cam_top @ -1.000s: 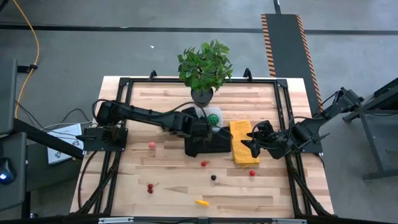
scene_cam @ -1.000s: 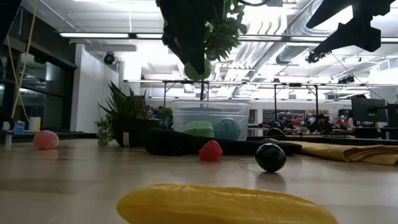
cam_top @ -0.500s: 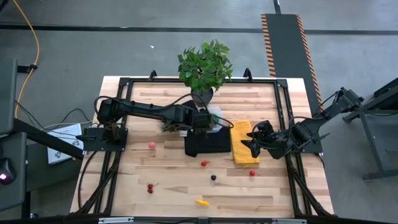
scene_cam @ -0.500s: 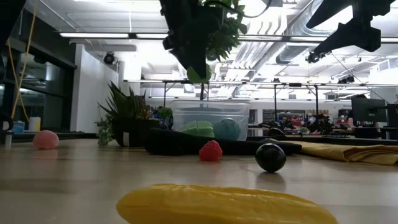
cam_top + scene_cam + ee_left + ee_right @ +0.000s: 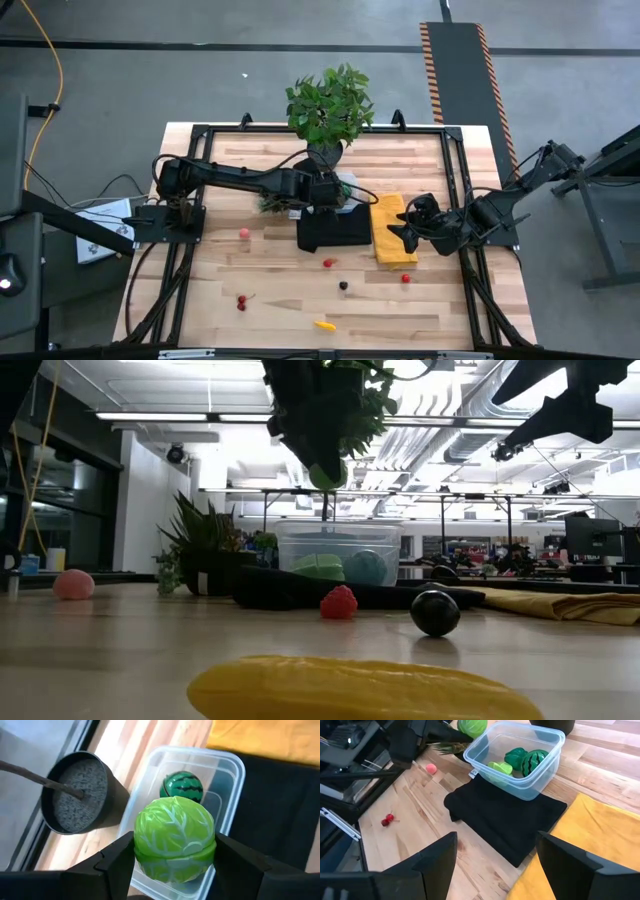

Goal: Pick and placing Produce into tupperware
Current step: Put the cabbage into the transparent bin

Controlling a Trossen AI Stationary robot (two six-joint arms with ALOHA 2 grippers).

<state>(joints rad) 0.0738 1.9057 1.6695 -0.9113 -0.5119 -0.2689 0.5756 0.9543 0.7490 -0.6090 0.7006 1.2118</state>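
Note:
My left gripper [image 5: 175, 855] hangs over the near end of the clear tupperware [image 5: 225, 785], shut on a light green cabbage ball [image 5: 174, 837]. The tupperware stands on a black folded cloth [image 5: 505, 817] and holds a striped watermelon ball [image 5: 183, 785] and other green pieces [image 5: 512, 760]. More produce lies on the table: a red berry [image 5: 329, 263], a dark ball [image 5: 343, 285], cherries [image 5: 241, 301], a yellow piece [image 5: 324, 324] and a pink piece [image 5: 243, 233]. My right gripper [image 5: 495, 865] waits open above the yellow cloth [image 5: 390, 228]. My left gripper pinches the cabbage ball's two opposite sides [image 5: 142, 855] between its two fingers [image 5: 120, 862], around the ball's widest part. The fingers slant down from the table's left side. The ball is lifted clear, above the tupperware's rim.
A big leafy potted plant [image 5: 330, 105] stands at the far edge behind the tupperware, its dark pot [image 5: 80, 792] right beside it. A small spiky plant [image 5: 275, 203] sits under my left arm. Another red piece [image 5: 405, 278] lies near the yellow cloth.
My left gripper has carried the cabbage ball toward the table's far edge, from over the black cloth to over the tupperware, turning a little. It stays shut on the ball.

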